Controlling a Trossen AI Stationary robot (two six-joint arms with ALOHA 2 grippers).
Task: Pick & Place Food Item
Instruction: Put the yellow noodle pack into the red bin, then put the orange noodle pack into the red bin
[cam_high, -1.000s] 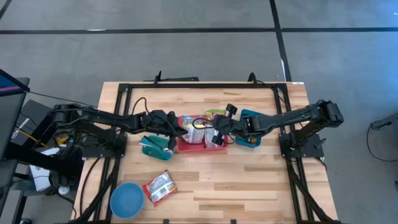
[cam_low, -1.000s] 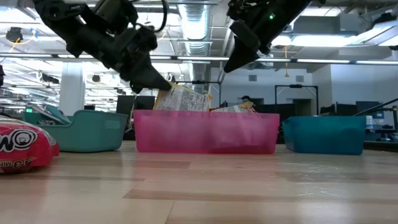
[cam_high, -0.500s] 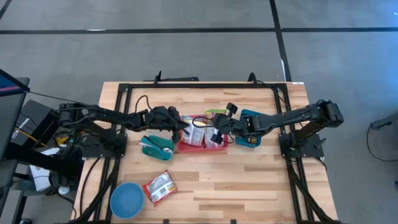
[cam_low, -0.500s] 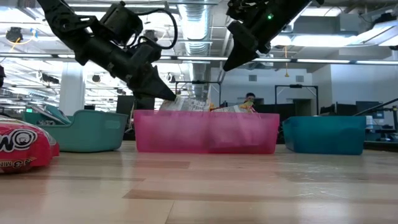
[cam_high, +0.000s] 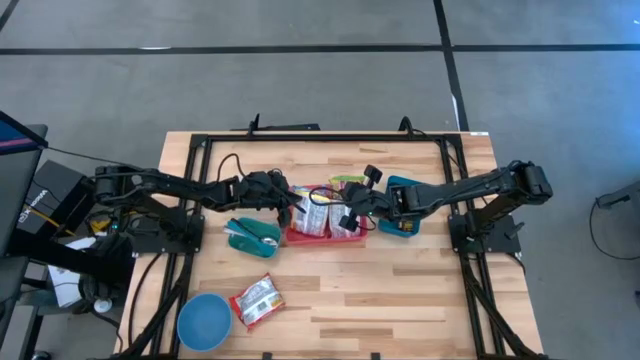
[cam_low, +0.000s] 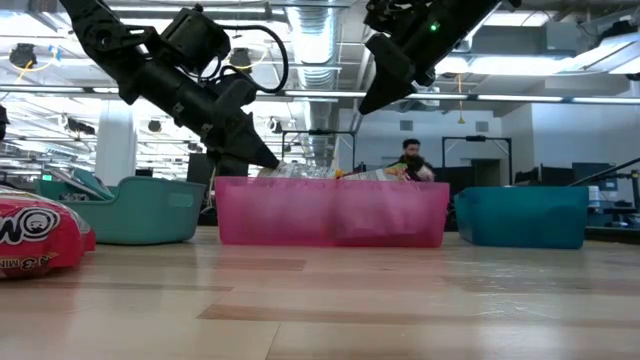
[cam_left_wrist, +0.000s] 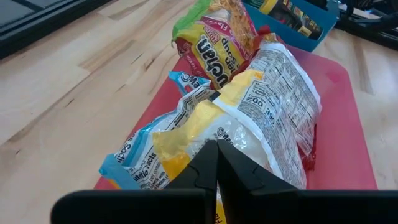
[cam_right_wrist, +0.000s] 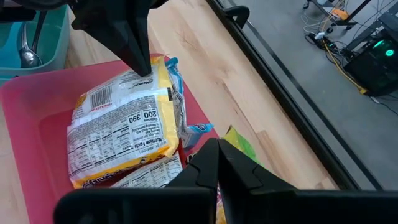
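A pink bin (cam_high: 300, 237) stands mid-table (cam_low: 330, 215) and holds several food packets. A yellow-and-white packet (cam_left_wrist: 255, 112) lies on the others in it and also shows in the right wrist view (cam_right_wrist: 118, 124). My left gripper (cam_high: 293, 207) reaches into the bin's left end (cam_low: 272, 160), shut and empty on top of that packet. My right gripper (cam_high: 347, 218) hangs shut and empty above the bin's right half (cam_low: 368, 105). A red-and-yellow noodle packet (cam_left_wrist: 217, 43) and a blue-and-white packet (cam_left_wrist: 140, 165) lie beside the yellow-and-white one. My left gripper presses on top of the yellow-and-white packet near its end with its two shut fingertips (cam_right_wrist: 143, 70). The fingers slant down from the table's left side. The packet lies flat on the other packets in the pink bin.
A teal bin (cam_high: 252, 235) stands left of the pink one and a blue bin (cam_high: 402, 200) right of it. A blue bowl (cam_high: 203, 322) and a red snack bag (cam_high: 257, 300) lie near the front left. A person (cam_low: 410, 160) shows in the room behind.
My left gripper has gone down and a little toward the table's right edge, pressing on the packet. The packet stood above the pink bin's rim and now lies down inside the bin.
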